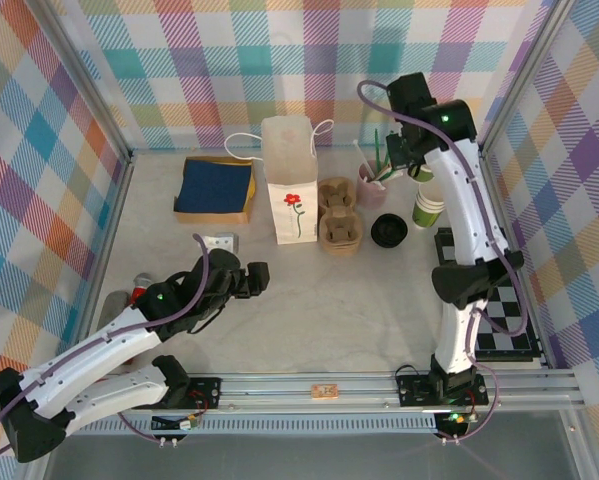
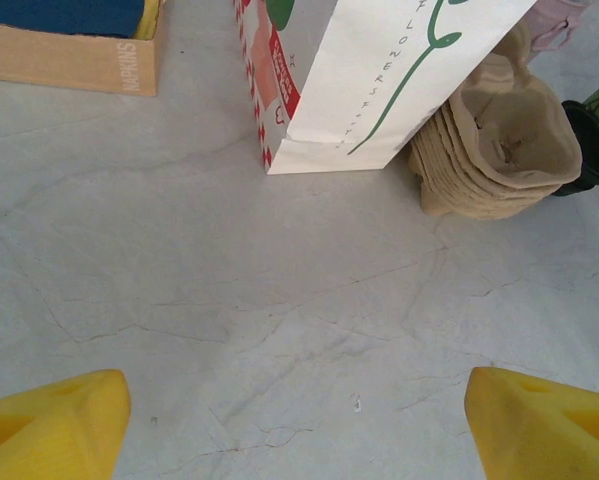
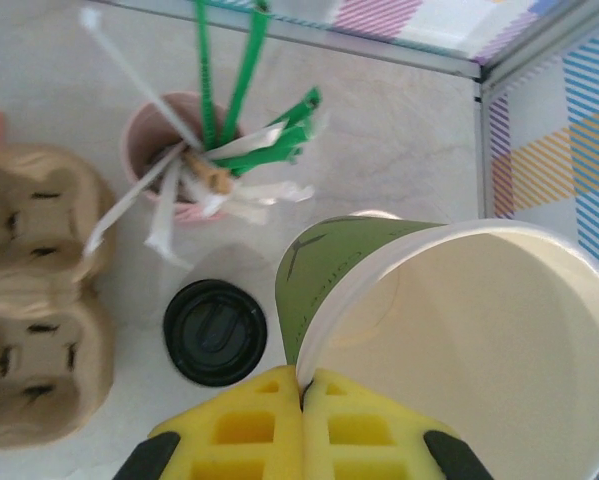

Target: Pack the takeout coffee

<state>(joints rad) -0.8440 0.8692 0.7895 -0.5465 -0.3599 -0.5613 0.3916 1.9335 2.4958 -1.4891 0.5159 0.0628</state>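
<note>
A lidless green paper cup with a white rim (image 3: 459,320) is pinched by its wall in the closed right gripper (image 3: 304,385), upper right of the overhead frame, likely to be moved clear. The takeout coffee's round black plastic lid is seen right of centre. The left gripper (image 2: 299,425), spread wide and empty, is aimed at bare table in front of the white paper bag (image 2: 379,80), probably to steady it.

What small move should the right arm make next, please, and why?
Probably carry the cup a little towards the black lid and set it upright on bare table. The right gripper pinches its rim, the cup has no lid and looks tilted, and the lid lies beside it.
</note>
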